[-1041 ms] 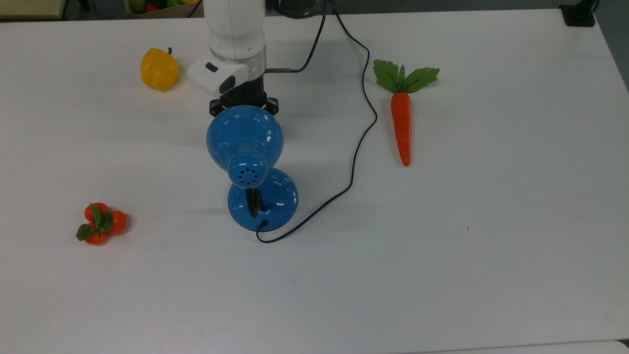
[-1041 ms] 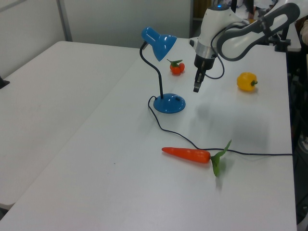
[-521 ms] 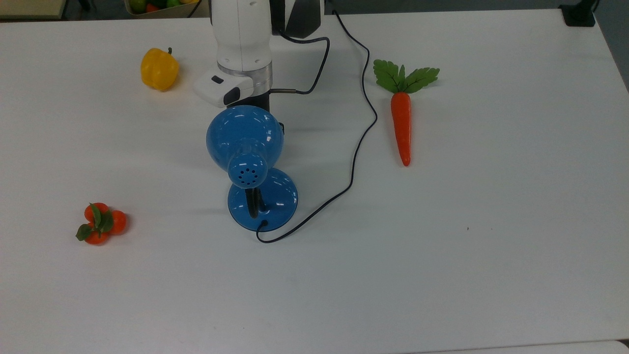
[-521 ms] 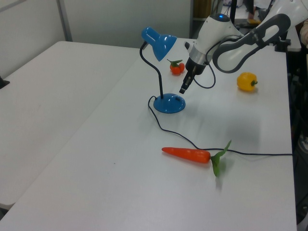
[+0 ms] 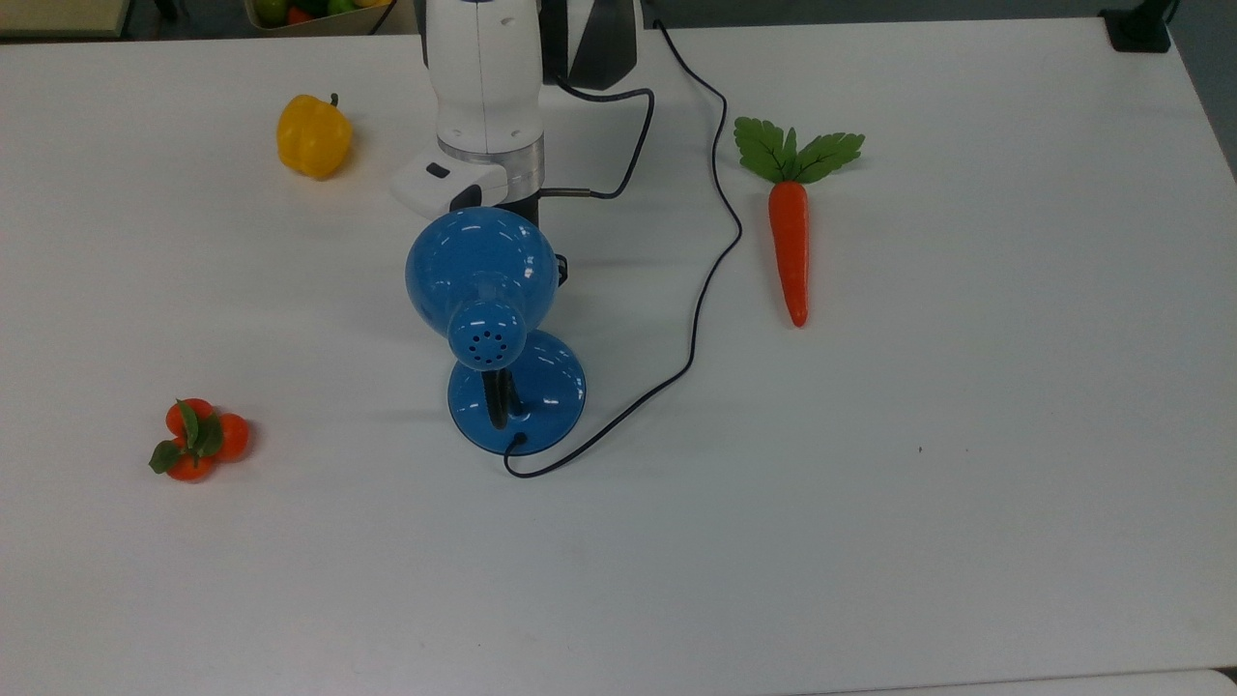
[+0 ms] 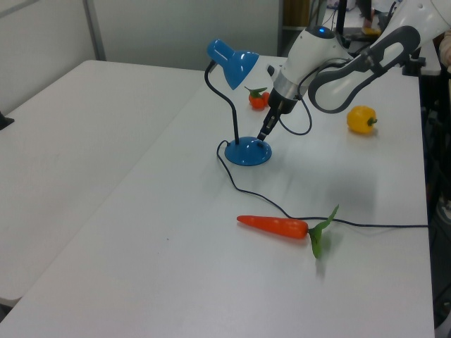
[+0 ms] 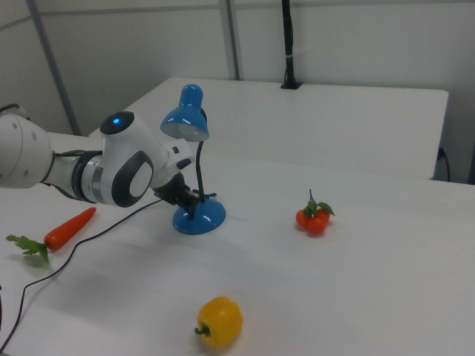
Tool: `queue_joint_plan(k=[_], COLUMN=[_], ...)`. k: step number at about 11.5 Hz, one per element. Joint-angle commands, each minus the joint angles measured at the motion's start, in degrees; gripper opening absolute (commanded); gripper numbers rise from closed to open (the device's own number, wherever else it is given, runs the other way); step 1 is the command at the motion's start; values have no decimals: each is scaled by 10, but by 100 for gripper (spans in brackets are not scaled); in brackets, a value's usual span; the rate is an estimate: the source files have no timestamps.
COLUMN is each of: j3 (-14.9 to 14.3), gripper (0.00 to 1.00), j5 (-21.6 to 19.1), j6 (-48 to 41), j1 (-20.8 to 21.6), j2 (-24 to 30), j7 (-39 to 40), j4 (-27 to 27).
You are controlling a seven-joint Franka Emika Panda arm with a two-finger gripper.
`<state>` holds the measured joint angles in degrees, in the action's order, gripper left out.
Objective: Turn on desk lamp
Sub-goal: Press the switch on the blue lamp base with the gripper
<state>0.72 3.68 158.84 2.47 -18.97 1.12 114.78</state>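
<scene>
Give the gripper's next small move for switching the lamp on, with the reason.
Probably ease the gripper a little further down onto the round base of the desk lamp. In the left view its tip hangs tilted just above the base's edge, apparently not yet touching, and the shade looks unlit.

On the white worktop (image 5: 966,435) stands one desk lamp (image 5: 488,309), with one thin black cord (image 5: 710,280) running from its base. Around it lie one carrot (image 5: 791,232) at the top view's upper right, one yellow bell pepper (image 5: 312,135) at its upper left, and one cluster of three small orange fruits (image 5: 196,440) at its lower left. One robot arm (image 6: 331,60) reaches over the worktop.
</scene>
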Motion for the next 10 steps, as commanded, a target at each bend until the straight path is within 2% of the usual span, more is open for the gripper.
queue_joint_plan(k=[1, 10], j3=[1, 2], gripper=[0, 0], j5=[-2, 6], j6=[27, 57], j1=[4, 3], j2=[-15, -33], j7=[-12, -11], j4=[-6, -6])
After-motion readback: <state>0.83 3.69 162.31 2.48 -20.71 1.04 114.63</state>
